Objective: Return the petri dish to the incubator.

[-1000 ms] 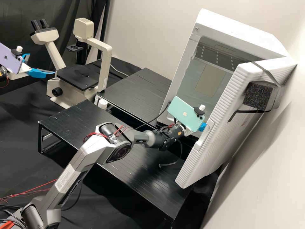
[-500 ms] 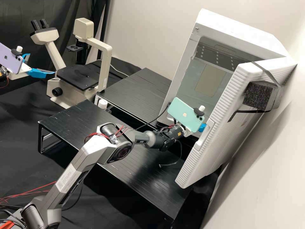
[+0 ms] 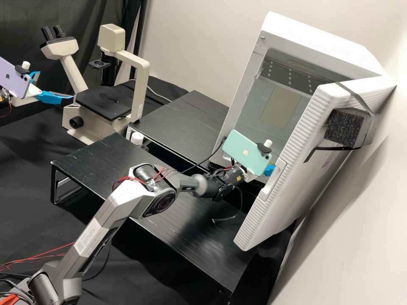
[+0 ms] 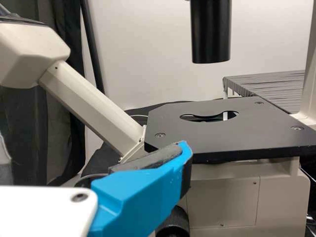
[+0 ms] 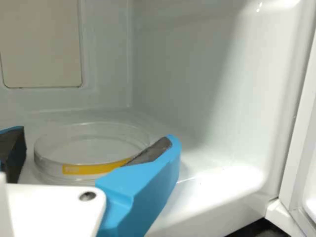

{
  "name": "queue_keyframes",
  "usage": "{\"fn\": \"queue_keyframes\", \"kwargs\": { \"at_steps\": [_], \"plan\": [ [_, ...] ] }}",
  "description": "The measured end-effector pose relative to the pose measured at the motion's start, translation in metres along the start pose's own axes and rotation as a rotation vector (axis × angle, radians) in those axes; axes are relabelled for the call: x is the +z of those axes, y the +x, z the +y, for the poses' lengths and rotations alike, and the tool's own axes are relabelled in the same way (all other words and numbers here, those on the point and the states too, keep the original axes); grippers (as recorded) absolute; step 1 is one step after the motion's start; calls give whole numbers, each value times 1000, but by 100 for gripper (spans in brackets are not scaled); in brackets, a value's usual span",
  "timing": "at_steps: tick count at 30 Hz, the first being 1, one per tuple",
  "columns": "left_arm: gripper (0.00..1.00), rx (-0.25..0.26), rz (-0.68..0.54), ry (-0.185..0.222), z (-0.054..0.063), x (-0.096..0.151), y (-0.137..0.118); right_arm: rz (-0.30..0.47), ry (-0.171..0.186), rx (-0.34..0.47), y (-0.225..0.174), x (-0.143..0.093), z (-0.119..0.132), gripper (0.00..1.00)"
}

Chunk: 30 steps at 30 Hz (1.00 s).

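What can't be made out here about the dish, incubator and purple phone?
Petri dish: part of its wall, right wrist view, behind the right gripper.
Its yellow label: print, right wrist view, too small to read.
Incubator: part of its opening, high view, behind the green phone.
Purple phone: one end, high view, cut off by left edge.

The dish (image 5: 94,143) is clear with a yellow band (image 5: 94,169), the incubator (image 3: 313,38) white with a ribbed white door (image 3: 254,224), and the fingers (image 5: 143,185) bright blue with dark grey pads (image 5: 152,152). The microscope (image 3: 111,38) is cream with a black stage (image 3: 101,103); one phone (image 3: 243,150) is mint green, the other (image 3: 15,78) lilac.
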Motion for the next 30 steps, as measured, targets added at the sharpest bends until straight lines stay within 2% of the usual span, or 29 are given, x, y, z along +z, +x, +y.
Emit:
{"fn": "queue_keyframes", "kwargs": {
  "at_steps": [5,9,12,15,20,25,28,30],
  "plan": [
    [100,0,0,0,0,0,0,20,12,4,-11,-1,-1,100],
    [100,0,0,0,0,0,0,46,37,-2,-28,-2,-1,100],
    [100,0,0,0,0,0,0,73,38,7,-40,-3,4,100],
    [100,0,0,0,0,0,0,97,55,33,-55,-1,11,100],
    [100,0,0,0,0,0,0,148,115,104,-94,3,26,100],
    [100,0,0,0,0,0,0,172,126,140,-136,5,26,100],
    [100,0,0,0,0,0,0,163,123,131,-161,4,23,100],
    [100,0,0,0,0,0,0,128,137,99,-185,5,16,100]
  ]
}}
